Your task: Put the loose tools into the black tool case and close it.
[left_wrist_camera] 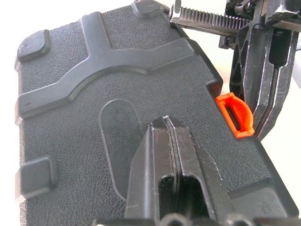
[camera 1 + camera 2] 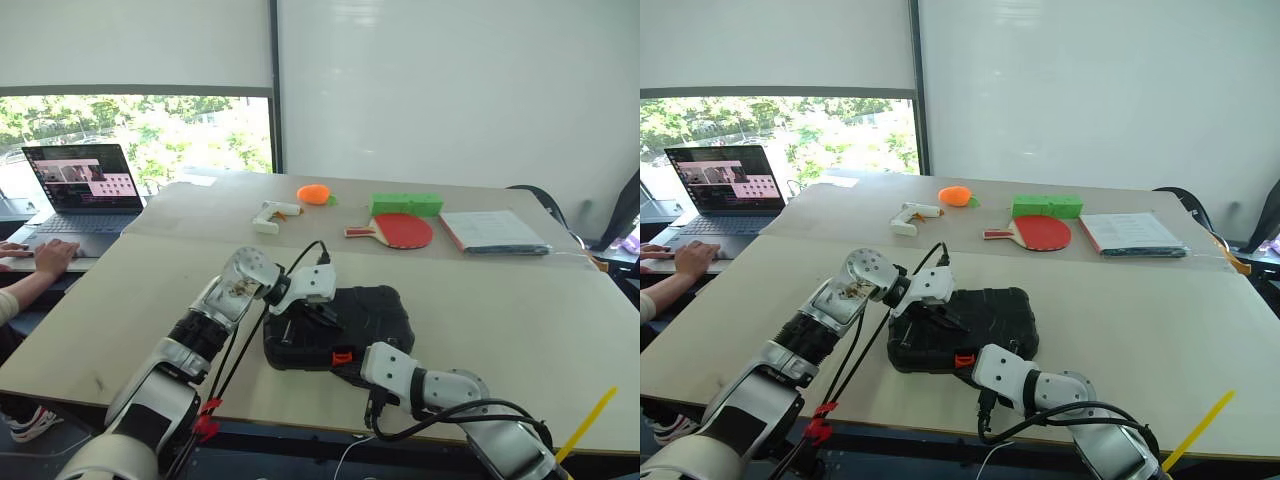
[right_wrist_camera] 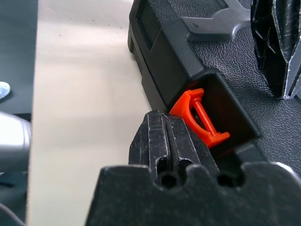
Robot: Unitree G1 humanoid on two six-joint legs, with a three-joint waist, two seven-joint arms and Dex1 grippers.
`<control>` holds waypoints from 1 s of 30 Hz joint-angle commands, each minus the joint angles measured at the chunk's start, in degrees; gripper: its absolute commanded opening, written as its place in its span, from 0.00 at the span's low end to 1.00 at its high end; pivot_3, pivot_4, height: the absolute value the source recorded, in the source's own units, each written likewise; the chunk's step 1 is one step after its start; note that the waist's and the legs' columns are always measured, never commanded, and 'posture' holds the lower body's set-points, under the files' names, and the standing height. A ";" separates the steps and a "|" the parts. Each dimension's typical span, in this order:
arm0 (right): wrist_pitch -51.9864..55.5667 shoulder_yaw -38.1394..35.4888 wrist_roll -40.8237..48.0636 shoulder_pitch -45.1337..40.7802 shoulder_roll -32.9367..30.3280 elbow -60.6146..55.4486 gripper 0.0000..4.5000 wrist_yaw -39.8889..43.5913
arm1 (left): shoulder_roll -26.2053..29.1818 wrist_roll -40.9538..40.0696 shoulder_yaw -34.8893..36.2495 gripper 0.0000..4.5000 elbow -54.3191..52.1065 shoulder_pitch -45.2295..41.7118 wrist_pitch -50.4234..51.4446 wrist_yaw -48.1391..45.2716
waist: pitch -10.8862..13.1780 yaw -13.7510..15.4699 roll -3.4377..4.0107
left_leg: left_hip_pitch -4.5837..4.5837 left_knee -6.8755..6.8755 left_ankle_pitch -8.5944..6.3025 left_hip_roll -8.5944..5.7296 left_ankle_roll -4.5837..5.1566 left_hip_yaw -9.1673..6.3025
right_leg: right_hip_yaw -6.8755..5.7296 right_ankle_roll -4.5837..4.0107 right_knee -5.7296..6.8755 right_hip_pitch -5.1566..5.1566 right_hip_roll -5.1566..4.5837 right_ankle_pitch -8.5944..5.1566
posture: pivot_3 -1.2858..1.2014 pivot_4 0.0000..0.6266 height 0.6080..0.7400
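Observation:
The black tool case (image 2: 375, 305) lies with its lid down on the near table, in front of me. My left gripper (image 2: 322, 316) is shut, its tip resting on the textured lid (image 1: 94, 94). My right gripper (image 3: 162, 117) is shut with nothing in it. Its tip sits against the small orange latch (image 3: 200, 117) in the notch on the case's near edge. The latch (image 1: 235, 115) stands tilted out from the case wall. In the left wrist view the right gripper (image 1: 264, 135) stands just beside the latch. The loose tools are out of view.
On the far table lie a white glue gun (image 2: 268, 215), an orange object (image 2: 314, 193), a green block (image 2: 405, 203), a red paddle (image 2: 400, 230) and a booklet (image 2: 495, 232). At the left, a person's hand (image 2: 55, 257) rests at a laptop (image 2: 80, 190).

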 commanded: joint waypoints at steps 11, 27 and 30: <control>11.71 -16.17 16.80 7.22 -5.23 -14.09 0.24 5.88 | 2.72 -3.47 4.94 0.15 1.48 0.36 8.91 -1.45 | 0.14 0.21 0.18 | -0.21 -0.03 0.00 0.02 0.00 -0.22 | 0.01 0.01 -0.02 -0.12 -0.15 -0.07 | 0.52 0.24 0.97; 26.60 -54.32 45.52 7.60 -30.63 -3.11 1.00 25.58 | 36.57 -26.78 35.91 1.00 -28.03 20.70 32.46 -5.46 | 0.80 -0.36 0.17 | -1.04 -0.84 -0.10 -0.09 0.12 -0.37 | -0.10 -0.02 -0.34 -1.15 -0.30 0.08 | 0.52 0.24 0.97; 26.07 -52.70 45.20 5.76 -30.55 -1.44 1.00 25.37 | 37.29 -28.83 39.73 1.00 -30.71 24.54 32.86 -2.74 | 0.85 -0.03 0.19 | -1.04 -0.80 -0.10 -0.09 0.10 -0.34 | -0.10 -0.01 -0.32 -1.14 -0.34 0.08 | 0.52 0.24 0.97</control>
